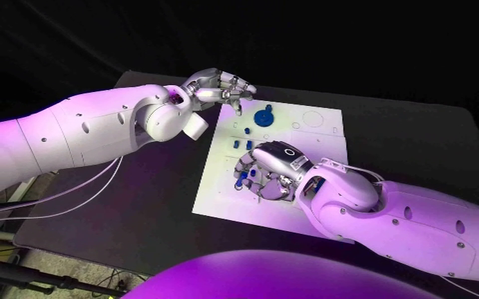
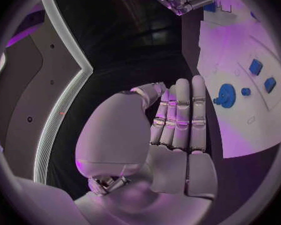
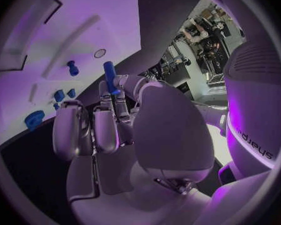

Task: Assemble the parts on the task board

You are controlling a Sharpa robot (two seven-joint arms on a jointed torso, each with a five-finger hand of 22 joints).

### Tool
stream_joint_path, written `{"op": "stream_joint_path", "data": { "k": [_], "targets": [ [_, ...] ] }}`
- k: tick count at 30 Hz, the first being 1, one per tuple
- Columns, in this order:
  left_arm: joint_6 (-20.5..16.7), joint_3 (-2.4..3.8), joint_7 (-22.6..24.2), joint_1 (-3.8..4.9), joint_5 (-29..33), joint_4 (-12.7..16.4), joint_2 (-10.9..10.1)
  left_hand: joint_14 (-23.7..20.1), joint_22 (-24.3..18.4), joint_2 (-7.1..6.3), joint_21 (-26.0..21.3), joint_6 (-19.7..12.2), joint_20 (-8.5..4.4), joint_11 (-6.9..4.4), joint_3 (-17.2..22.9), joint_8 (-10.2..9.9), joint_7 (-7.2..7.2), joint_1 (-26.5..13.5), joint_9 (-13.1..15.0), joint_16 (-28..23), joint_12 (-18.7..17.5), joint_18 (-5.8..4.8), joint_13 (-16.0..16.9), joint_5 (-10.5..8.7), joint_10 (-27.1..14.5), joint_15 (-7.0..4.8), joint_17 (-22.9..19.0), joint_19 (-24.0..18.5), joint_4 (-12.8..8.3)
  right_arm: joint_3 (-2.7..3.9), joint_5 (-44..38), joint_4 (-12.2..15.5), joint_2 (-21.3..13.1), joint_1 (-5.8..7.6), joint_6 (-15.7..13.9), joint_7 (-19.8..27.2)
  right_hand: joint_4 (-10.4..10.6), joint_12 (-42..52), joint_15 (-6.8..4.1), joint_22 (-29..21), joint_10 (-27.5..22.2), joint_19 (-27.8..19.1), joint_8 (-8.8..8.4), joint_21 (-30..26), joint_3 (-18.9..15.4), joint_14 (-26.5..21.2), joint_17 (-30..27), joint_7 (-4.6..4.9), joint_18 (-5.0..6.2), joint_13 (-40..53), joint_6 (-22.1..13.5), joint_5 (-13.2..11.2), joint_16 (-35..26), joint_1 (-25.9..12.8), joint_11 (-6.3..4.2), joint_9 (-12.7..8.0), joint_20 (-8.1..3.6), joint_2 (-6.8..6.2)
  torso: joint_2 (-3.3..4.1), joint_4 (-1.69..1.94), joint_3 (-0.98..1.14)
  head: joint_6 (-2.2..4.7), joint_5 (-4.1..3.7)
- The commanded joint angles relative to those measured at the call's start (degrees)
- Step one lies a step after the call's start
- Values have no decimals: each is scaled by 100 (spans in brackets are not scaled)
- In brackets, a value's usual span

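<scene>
The white task board (image 1: 221, 189) lies mid-table. My right hand (image 1: 271, 171) hovers over its middle and pinches a slim blue peg (image 3: 110, 78) between thumb and fingers. A round blue gear-like part (image 1: 264, 117) sits near the board's far edge, with two small blue blocks (image 1: 241, 144) closer to me. The right wrist view also has a short blue peg (image 3: 72, 68) standing in the board. My left hand (image 1: 219, 91) floats just off the board's far left corner, fingers straight and side by side (image 2: 181, 116), holding nothing; the gear (image 2: 225, 94) lies to the right of its fingertips.
Round and rectangular outlines (image 1: 313, 120) mark the board's far right part. The black table (image 1: 399, 140) extends around the board, with its far edge near the board's. My left forearm (image 1: 90, 129) spans the table's left side.
</scene>
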Motion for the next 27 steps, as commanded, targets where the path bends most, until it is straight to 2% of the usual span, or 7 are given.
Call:
{"op": "stream_joint_path", "data": {
  "k": [1,10,27],
  "targets": [
    [104,3,39,0,-2,2,13,30,2,13,-3,-22,11,7,20,-25,-2,-39,9,9,1,79,0,31,-32,-8,8,-10,-2,-9,-197,-74,57,-55,15,17,-169,13,0,607,518,67,7,-27,134,62,-13,36,-81,291,-5,39,-20,-10,-468,9,-44,73,6,-11,10,1,43],
    [112,3,34,0,-4,1,18,30,2,13,-3,-22,11,7,20,-25,-2,-39,9,9,1,79,0,31,-32,-8,8,-10,-2,-30,-302,-194,139,-142,25,-104,-169,13,0,607,518,67,7,-27,134,62,-13,36,-81,291,-5,39,-20,-10,-468,9,-44,73,3,-10,13,1,71],
    [119,3,26,0,-9,6,-2,28,2,14,-4,-23,12,8,21,-26,-2,-43,16,7,0,79,0,31,-34,-7,14,-11,-2,-38,-360,-397,245,-167,97,-215,-194,5,4,603,513,62,7,-38,145,58,-24,43,-79,297,-19,37,-30,-24,-463,17,-42,76,3,-9,8,1,94]
  ]
}}
